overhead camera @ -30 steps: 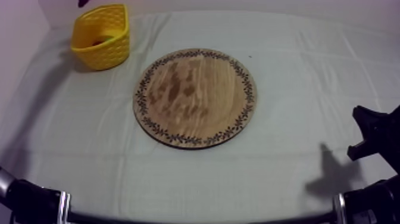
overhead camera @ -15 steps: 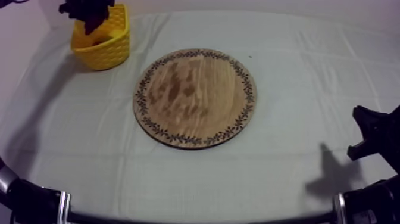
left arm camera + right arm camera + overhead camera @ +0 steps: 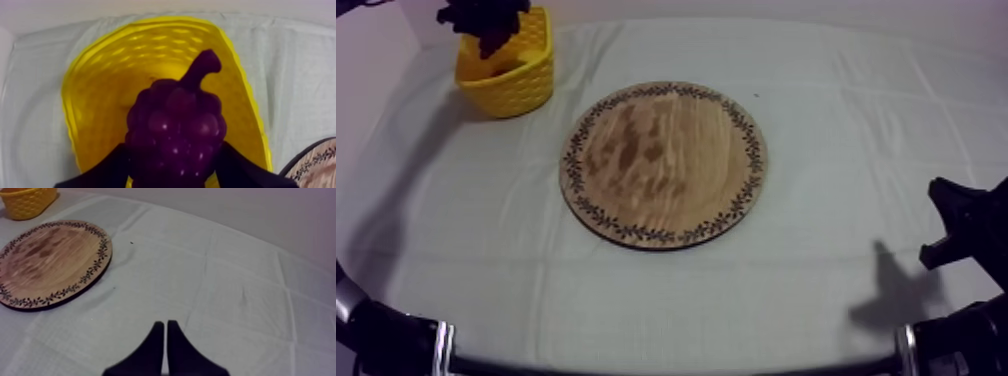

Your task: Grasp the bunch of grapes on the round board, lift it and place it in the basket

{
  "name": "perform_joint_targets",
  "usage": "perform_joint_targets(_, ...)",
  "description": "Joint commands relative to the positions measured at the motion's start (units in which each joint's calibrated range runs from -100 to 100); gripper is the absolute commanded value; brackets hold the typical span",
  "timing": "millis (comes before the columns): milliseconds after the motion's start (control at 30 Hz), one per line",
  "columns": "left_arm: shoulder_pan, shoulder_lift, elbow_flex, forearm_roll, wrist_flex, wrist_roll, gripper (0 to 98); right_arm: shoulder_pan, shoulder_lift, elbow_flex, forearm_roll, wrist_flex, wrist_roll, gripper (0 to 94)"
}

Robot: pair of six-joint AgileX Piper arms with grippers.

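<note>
Left gripper [image 3: 172, 167] is clamped on the bunch of grapes [image 3: 175, 125] from both sides, its long axis running away from the fingers with the stem leading. It hangs directly over the open yellow basket [image 3: 95, 85], and nothing stands between them. The wooden board [image 3: 664, 163] lies well apart. Right gripper [image 3: 165, 338] is pressed together, idle over the cloth [image 3: 240, 278].

No words, numbers, labels or brand marks can be read anywhere; the wooden board [image 3: 664, 165] bears only a leafy rim pattern.
</note>
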State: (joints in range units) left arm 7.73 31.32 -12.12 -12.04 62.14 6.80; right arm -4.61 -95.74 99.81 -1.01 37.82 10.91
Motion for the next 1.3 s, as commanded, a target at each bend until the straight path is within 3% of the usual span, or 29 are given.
perform_joint_targets(0, -0.07, -0.13, 0.05, -0.06, 0.00, 0.57, 74.1, 0.02, -0.01, -0.03, 0.01, 0.00, 0.00, 0.4)
perform_joint_targets(133, -0.14, -0.73, 0.64, -0.04, 0.28, 0.76, 90.9, 0.02, -0.01, -0.03, 0.01, 0.00, 0.00, 0.4)
perform_joint_targets(333, -0.09, -2.39, 1.70, -0.11, -0.61, 1.98, 93.6, 0.02, -0.01, -0.03, 0.01, 0.00, 0.00, 0.4)
perform_joint_targets(633, -0.70, -11.70, 7.60, -0.28, -5.06, 3.69, 66.5, 0.02, -0.01, -0.03, 0.01, 0.00, 0.00, 0.4)
perform_joint_targets(933, -3.26, -28.60, 22.96, 0.43, -12.41, 0.17, 38.6, 0.02, -0.01, -0.03, 0.01, 0.00, 0.00, 0.4)
perform_joint_targets(1167, -5.72, -45.88, 34.66, 5.06, -14.49, -4.76, 29.2, 0.02, -0.01, -0.03, 0.01, 0.00, 0.00, 0.4)
perform_joint_targets(1267, -6.15, -53.98, 39.83, 6.99, -14.61, -7.05, 14.0, 0.02, -0.01, -0.03, 0.01, 0.00, 0.00, 0.4)
